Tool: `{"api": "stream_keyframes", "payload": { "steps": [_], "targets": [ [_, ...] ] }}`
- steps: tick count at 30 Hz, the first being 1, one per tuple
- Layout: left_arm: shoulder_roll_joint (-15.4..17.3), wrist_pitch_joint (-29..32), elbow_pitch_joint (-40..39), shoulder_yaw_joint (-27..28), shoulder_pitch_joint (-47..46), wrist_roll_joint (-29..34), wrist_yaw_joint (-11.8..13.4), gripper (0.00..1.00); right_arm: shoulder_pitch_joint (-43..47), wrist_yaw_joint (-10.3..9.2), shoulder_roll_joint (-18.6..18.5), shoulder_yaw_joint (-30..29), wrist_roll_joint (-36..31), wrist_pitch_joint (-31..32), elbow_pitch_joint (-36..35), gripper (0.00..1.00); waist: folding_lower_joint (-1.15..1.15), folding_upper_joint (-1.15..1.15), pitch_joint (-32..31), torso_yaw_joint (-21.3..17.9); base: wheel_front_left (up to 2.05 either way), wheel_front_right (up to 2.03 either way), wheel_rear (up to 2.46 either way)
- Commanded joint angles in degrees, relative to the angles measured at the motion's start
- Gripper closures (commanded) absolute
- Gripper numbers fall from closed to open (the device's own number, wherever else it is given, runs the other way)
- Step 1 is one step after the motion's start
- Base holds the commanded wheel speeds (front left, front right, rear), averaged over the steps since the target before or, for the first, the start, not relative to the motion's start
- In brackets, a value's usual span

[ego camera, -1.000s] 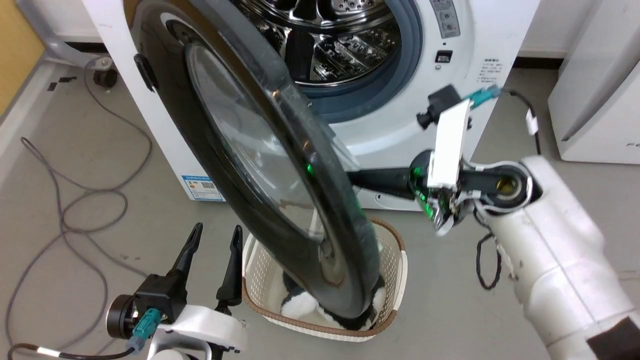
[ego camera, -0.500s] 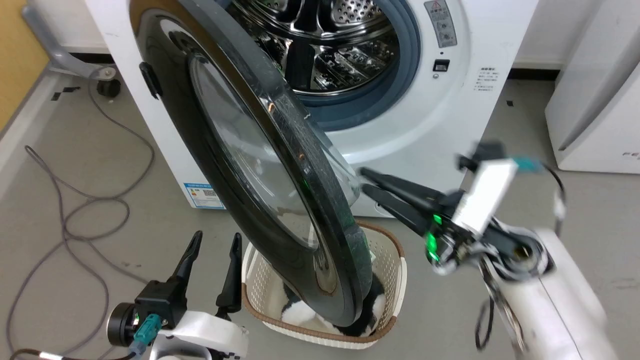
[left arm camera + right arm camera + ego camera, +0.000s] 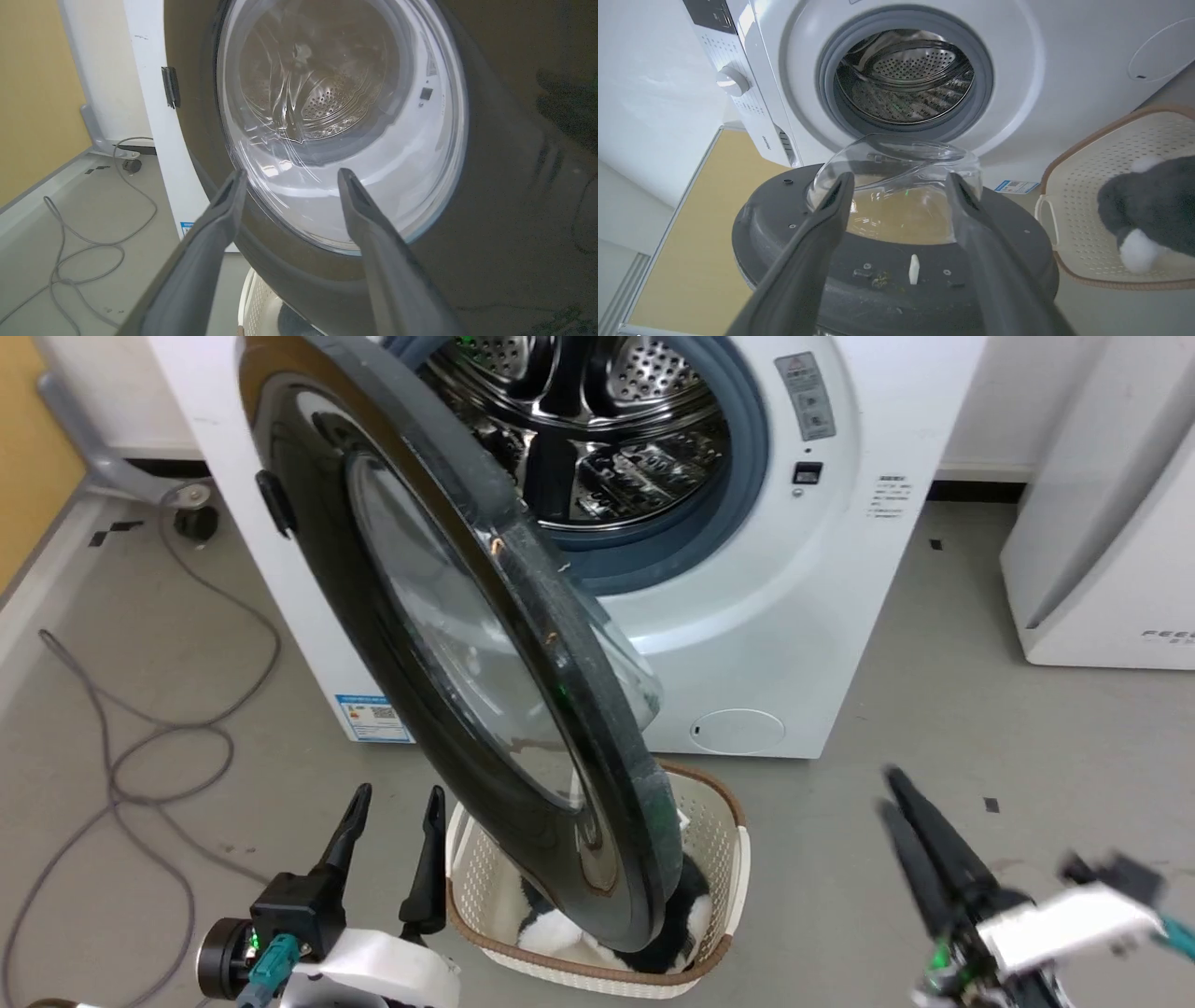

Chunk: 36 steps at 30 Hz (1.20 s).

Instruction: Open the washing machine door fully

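From the head: the washing machine door (image 3: pixel 448 644), standing well out from the washing machine (image 3: pixel 794 644) on a hinge (image 3: pixel 273 502) at the picture's left, free edge low and hanging over a pale basket (image 3: pixel 738 859); by the look of it, not yet folded back fully. At the lower left, the left gripper (image 3: pixel 397 793), fingers apart and empty, near the door's outer face and seemingly clear of it. At the lower right, the right gripper (image 3: pixel 887 793), blurred, well apart from the door. From the left wrist: the glossy black outer ring (image 3: pixel 490 210) and clear window (image 3: pixel 336 116) dead ahead, the left gripper (image 3: pixel 289 175) spread wide, contact with either impossible to tell. From the right wrist: the door's dull grey inner face (image 3: pixel 784 219) with its bulging glass bowl (image 3: pixel 896 158), the steel drum (image 3: pixel 906 79) beyond, a dark-and-white plush toy (image 3: pixel 1148 205) in the basket (image 3: pixel 1069 186); the right gripper (image 3: pixel 900 179) splayed, holding nothing. Probably rigid and fairly heavy, free to move only about the hinge; gloss likely slippery under a pinch, glass best left alone. Better pushed than gripped: flat finger contact on the inner face near the free edge, far from the hinge, for most leverage.
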Motion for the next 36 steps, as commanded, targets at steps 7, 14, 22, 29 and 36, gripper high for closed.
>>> {"api": "stream_keyframes", "payload": {
  "steps": [7,14,22,29,36],
  "targets": [
    [0.07,-0.32,0.68,-0.06,1.01,0.34,-0.47,0.0,6.73,0.06,-0.71,-3.43,-18.94,-15.99,2.73,0.0,0.0,0.0,-0.75,-0.76,0.0,0.0,0.0],
    [0.07,-0.32,0.87,-0.18,1.36,0.18,-0.44,0.0,7.79,0.06,0.06,-12.08,-46.9,-25.33,3.71,0.0,0.0,0.0,-1.34,-1.01,0.0,0.0,0.0],
    [0.07,-0.32,0.8,-0.16,1.17,-0.07,-0.16,0.0,7.54,0.06,0.79,-15.03,-71.08,-25.09,-8.31,0.0,0.0,0.0,-0.99,-1.07,0.0,0.0,0.0],
    [0.07,-0.32,1.01,-0.08,0.92,-0.27,-0.09,0.0,9.91,0.06,0.81,-9.97,-78.83,-20.13,-14.08,0.0,0.0,0.0,-0.96,-1.07,0.0,0.0,0.0],
    [0.07,-0.32,1.5,0.04,0.9,-0.53,-0.02,0.0,12.32,0.06,0.81,-9.74,-79.07,-19.04,-12.71,0.0,0.0,0.0,-1.42,-0.93,0.0,0.0,0.0]
  ]
}}
